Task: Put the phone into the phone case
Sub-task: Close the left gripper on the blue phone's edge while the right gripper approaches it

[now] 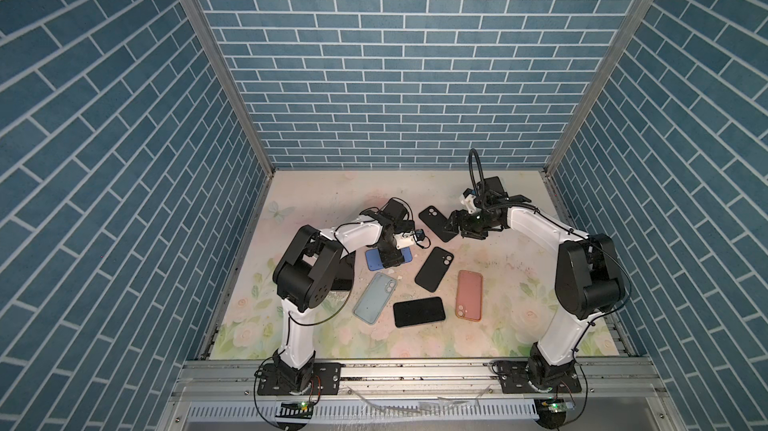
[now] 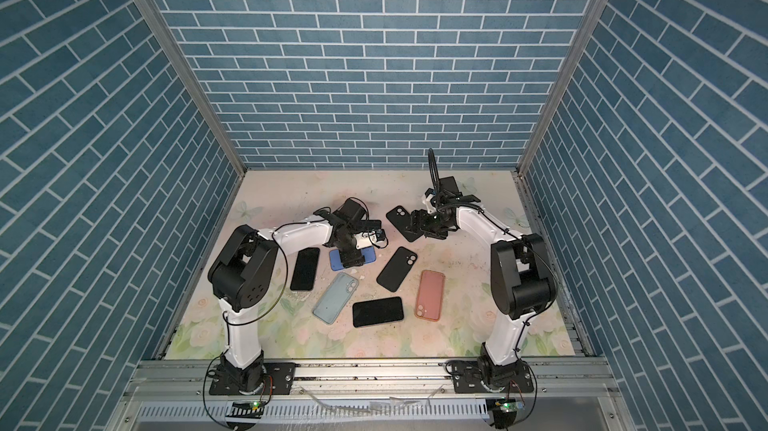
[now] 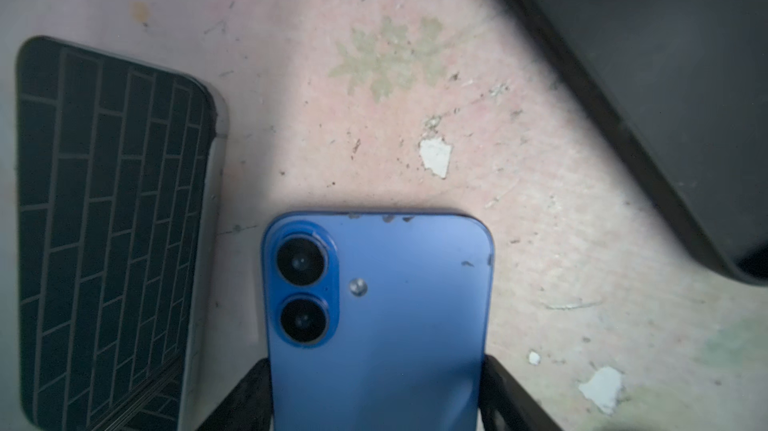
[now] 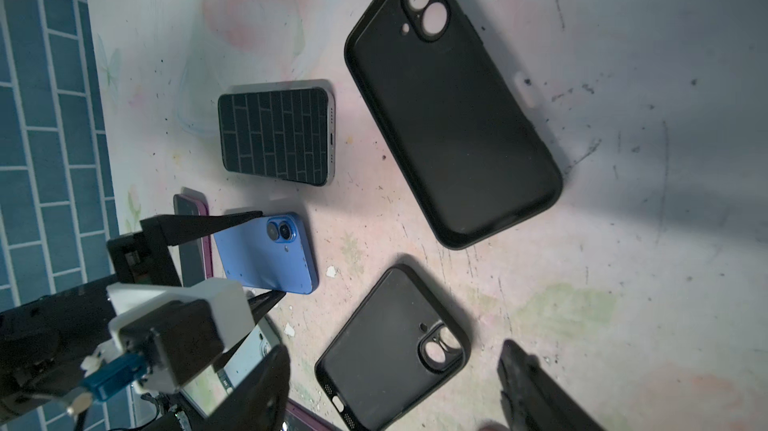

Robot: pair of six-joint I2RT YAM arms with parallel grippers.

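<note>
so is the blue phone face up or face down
Face down. The blue phone lies with its back up: the left wrist view shows its two camera lenses and flash.

The left arm (image 1: 357,235) bends in, and its left pincer (image 4: 270,254) points down and squeezes the blue phone (image 3: 374,304) by its sides. The right arm (image 1: 536,221) bends in, and the right pincer (image 4: 394,348) hangs with its jaws wide apart.

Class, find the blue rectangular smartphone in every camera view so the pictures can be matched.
Top view: blue rectangular smartphone, left of centre, under the left pincer.
Top view: smartphone also left of centre.
Left wrist: smartphone close up, between the pincer fingers.
Right wrist: smartphone between those fingers.
Shared landmark: the left pincer.
</note>
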